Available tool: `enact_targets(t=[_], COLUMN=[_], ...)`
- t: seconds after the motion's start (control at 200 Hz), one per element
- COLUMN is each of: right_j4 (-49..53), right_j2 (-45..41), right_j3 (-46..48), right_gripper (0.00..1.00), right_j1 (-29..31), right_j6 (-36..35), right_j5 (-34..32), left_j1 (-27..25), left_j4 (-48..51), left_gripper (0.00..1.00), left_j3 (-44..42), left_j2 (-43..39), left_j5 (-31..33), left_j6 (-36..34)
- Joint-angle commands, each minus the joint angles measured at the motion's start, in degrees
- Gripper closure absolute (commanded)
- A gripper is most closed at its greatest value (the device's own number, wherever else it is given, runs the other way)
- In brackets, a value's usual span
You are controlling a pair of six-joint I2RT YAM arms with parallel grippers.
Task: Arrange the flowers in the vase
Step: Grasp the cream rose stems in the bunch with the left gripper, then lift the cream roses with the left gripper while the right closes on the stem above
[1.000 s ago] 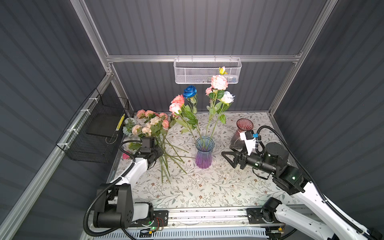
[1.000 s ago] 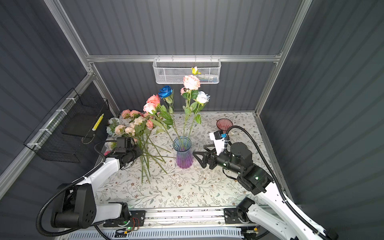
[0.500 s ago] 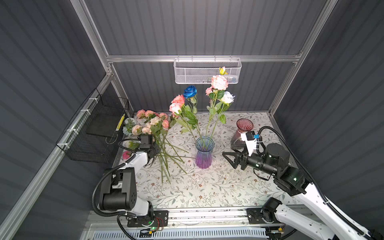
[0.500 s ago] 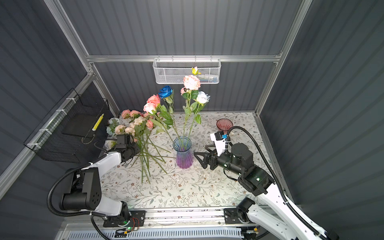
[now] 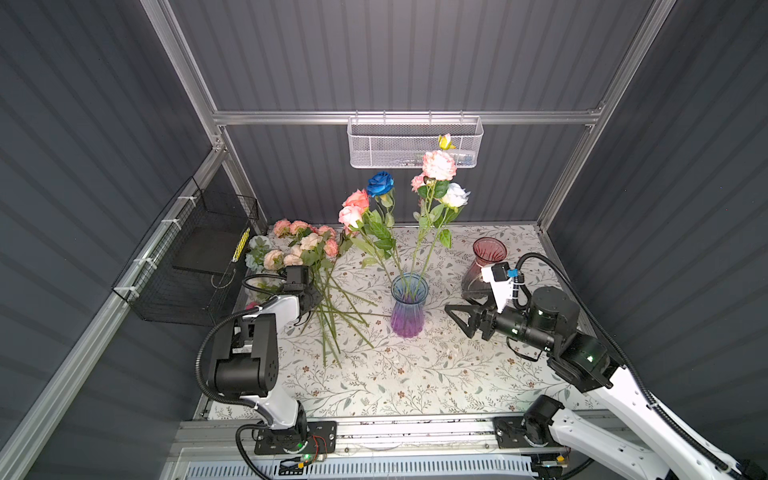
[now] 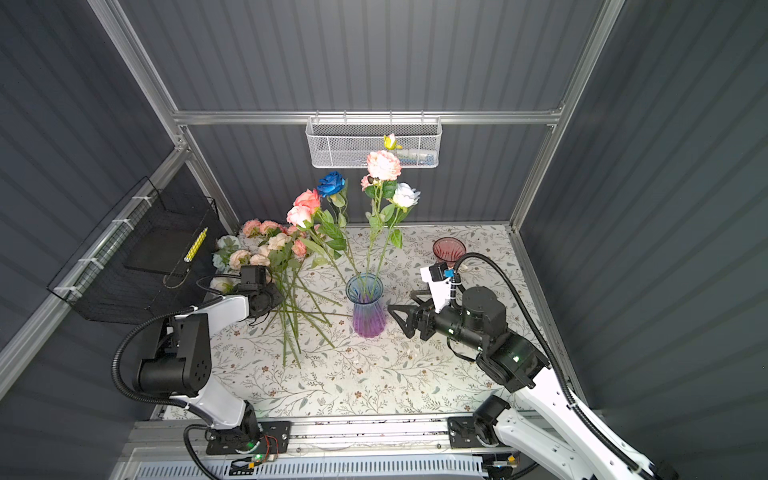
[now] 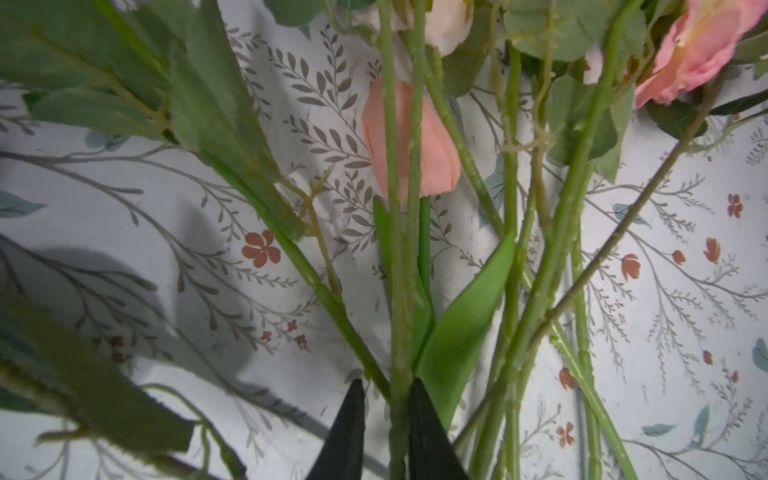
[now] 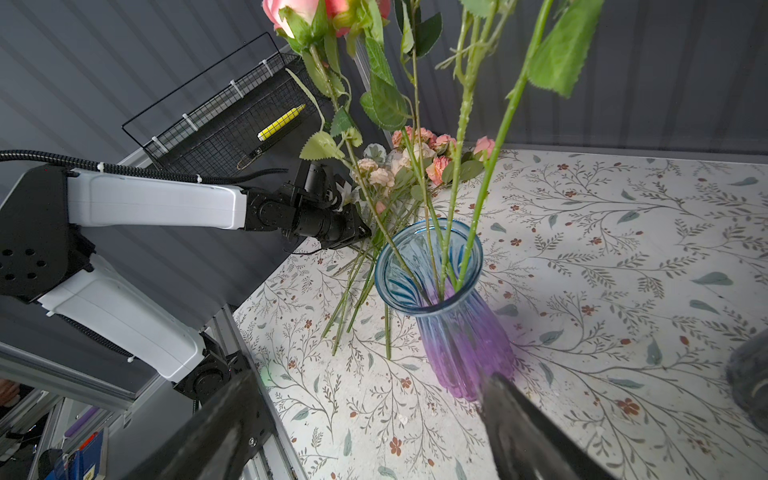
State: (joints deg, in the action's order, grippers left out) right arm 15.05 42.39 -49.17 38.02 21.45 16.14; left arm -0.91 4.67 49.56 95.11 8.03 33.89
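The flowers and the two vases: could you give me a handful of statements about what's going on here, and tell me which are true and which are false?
1. The blue-and-purple vase holds several upright flowers. True.
2. The dark red vase is full of flowers. False: it stands empty.
3. The right gripper holds a flower. False: it is open and empty, beside the blue-and-purple vase.
4. The left gripper is closed around a green stem lying on the table. True.
5. The blue rose lies on the table. False: it stands in the blue-and-purple vase.
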Motion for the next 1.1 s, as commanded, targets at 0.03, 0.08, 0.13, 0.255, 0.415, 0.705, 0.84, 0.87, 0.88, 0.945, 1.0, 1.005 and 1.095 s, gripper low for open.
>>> enact_targets(t=[0.03, 0.08, 0.13, 0.255, 0.415, 0.705, 0.84, 0.87, 0.88, 0.945, 1.0, 1.005, 1.095], right_j4=[0.74, 0.81, 0.73, 0.49, 0.39, 0.51, -0.67, -0.98, -1.07, -1.83, -2.75, -2.83, -3.78], right_j2=[-0.95, -1.08, -1.08, -1.02, -0.48, 0.59, 1.01, 1.25, 1.28, 1.73, 2.14, 2.2, 3.73], right_j3=[-0.49, -0.5, -0.41, -0.4, -0.58, -1.63, -2.15, -2.31, -2.37, -2.84, -3.34, -3.41, -5.26], right_gripper=[0.14, 0.14, 0.14, 0.12, 0.06, 0.01, 0.01, 0.01, 0.01, 0.01, 0.01, 0.01, 0.04], right_j1=[-0.12, -0.14, -0.09, -0.13, -0.14, -0.09, -0.14, -0.1, -0.13, -0.1, -0.12, -0.13, -0.06], right_j6=[-0.27, -0.18, -0.1, 0.39, 1.41, 3.3, 3.85, 3.93, 3.9, 4.12, 4.49, 4.53, 4.67], right_j5=[-0.74, -0.95, -0.94, -1.11, -1.7, -1.52, 1.26, 1.99, 2.19, 4.6, 6.38, 6.46, 10.11], left_j1=[0.47, 0.47, 0.42, 0.29, -0.68, -6.89, -8.41, -8.49, -8.5, -8.5, -8.5, -8.5, -8.5], left_j4=[-0.7, -1.38, -1.44, -0.8, 1.2, 8.2, 11.52, 11.85, 12.01, 12.74, 13.48, 13.55, 14.03], left_gripper=[0.93, 0.95, 0.95, 1.0, 1.0, 1.0, 1.0, 1.0, 1.0, 1.0, 1.0, 1.0, 1.0], left_j3=[1.29, 0.72, 0.45, -0.13, -0.95, 2.57, 4.09, 4.22, 4.23, 5.19, 6.62, 6.79, 10.21], left_j2=[-0.9, -2.79, -4.69, -10.23, -19.17, -34.9, -41.78, -43.15, -43.56, -46.31, -47.92, -48.05, -49.85], left_j5=[1.27, 1.17, 0.96, -0.06, -0.92, -3.39, -6.99, -8.1, -8.36, -10.43, -11.95, -12.06, -15.98], left_j6=[-0.54, -0.08, 0.12, 0.96, 2.1, 2.06, 2.67, 3.0, 3.09, 3.36, 3.23, 3.21, 2.43])
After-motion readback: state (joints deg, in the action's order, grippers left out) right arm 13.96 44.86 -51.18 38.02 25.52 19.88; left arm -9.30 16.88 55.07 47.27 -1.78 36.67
